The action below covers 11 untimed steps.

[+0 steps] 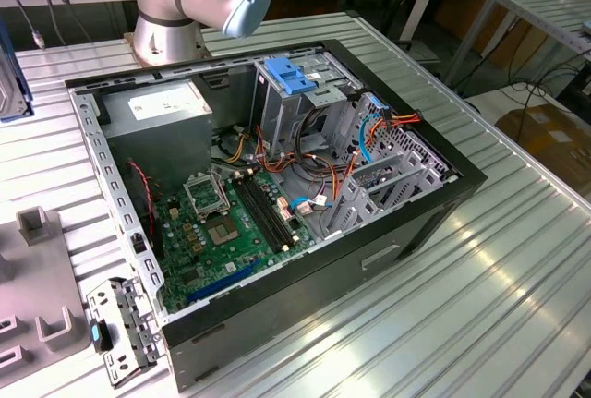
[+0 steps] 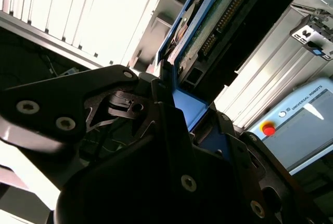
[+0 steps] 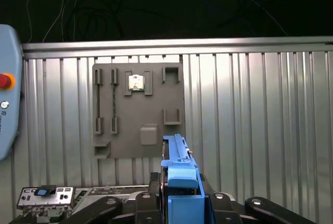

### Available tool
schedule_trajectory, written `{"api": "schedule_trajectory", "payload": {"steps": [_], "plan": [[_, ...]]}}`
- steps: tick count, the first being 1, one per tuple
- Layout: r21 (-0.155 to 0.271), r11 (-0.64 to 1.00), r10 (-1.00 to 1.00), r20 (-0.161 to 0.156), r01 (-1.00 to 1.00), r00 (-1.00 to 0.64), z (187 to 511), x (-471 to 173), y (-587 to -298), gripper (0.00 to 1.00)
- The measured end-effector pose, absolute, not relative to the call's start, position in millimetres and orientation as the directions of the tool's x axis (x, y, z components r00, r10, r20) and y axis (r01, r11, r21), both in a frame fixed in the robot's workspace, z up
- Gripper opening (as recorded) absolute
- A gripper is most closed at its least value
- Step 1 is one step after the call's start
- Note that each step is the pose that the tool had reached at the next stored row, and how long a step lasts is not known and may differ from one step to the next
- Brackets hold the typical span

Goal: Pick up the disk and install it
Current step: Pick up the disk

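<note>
Pick-up looks done, install not done. The disk (image 3: 179, 164) sits in the gripper (image 3: 182, 195), edge-on in the first wrist view, with its blue side rail running out between the black finger bodies. In the second wrist view the disk (image 2: 221, 18) shows its underside: green circuit board, a row of connector pins, and a blue rail along the edge.

The gripper (image 2: 179, 104) is closed down to the disk's thickness. It is not wide open and not fully shut; the jaws press on opposite sides of the blue-railed body. The pad contact itself is hidden by the rail and linkage, so a firm clamp is likely but not certain.

Beyond the disk, the first wrist view looks onto the ribbed metal worktop (image 3: 260, 120) and the grey fixture plate (image 3: 138, 128), so the disk is over the worktop beside the fixture area, not inside the computer.

The exterior view has the open computer case (image 1: 369, 259) lying on the worktop (image 1: 489, 306), with the motherboard (image 1: 222, 232) exposed and a blue bracket (image 1: 286, 75) at the drive cage. No disk is seated in the case. What remains is carrying it over and seating it in its bay.
</note>
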<state>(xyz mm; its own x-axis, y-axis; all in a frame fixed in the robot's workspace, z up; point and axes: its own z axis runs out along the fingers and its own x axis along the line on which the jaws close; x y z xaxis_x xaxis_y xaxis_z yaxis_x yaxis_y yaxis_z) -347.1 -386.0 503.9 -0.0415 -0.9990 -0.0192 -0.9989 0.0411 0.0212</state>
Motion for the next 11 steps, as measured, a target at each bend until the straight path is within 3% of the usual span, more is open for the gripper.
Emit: {"api": "schedule_trajectory", "payload": {"steps": [11], "plan": [[0.022,0.041,-0.999,-0.019,-0.999,-0.042,503.9,-326.1,-386.2,0.37]]}}
